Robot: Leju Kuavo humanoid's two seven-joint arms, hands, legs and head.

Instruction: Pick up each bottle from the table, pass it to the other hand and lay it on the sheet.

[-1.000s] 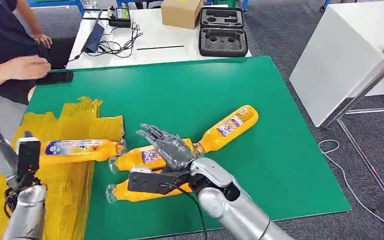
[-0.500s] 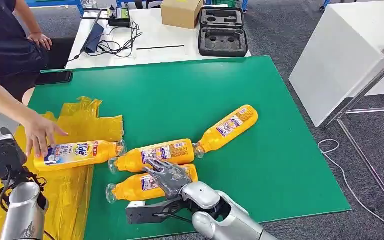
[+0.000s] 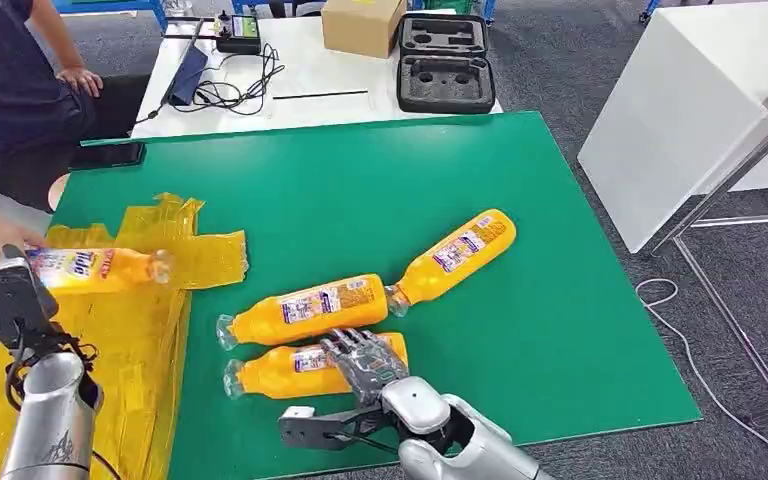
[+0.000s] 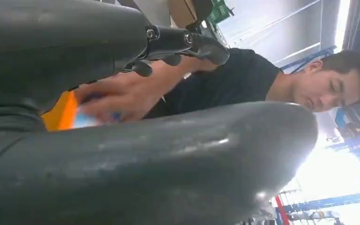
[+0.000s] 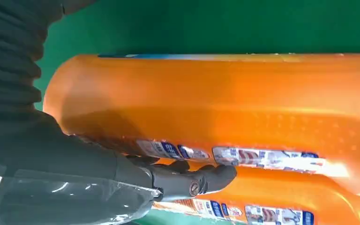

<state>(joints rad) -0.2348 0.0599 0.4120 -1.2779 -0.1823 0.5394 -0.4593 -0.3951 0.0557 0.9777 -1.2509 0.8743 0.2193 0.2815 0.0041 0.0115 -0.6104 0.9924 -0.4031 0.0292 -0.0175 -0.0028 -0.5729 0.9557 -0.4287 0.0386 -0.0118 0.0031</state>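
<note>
bottles [image 3: 305,308]: glossy orange plastic, paper-like labels
sheet [image 3: 150,340]: crinkled shiny yellow plastic
table [image 3: 360,190]: matt green
arms [image 3: 55,425]: brushed silver metal

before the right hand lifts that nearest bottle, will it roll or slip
The nearest bottle lies on its side on the smooth green table, so a nudge probably rolls it. Its skin looks glossy, likely slippery under the right hand. The orange fill suggests some weight.

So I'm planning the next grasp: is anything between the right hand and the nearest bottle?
Nothing visible. The right hand already lies over the nearest bottle, its fingers against the label; the middle bottle lies just beyond it.
</note>
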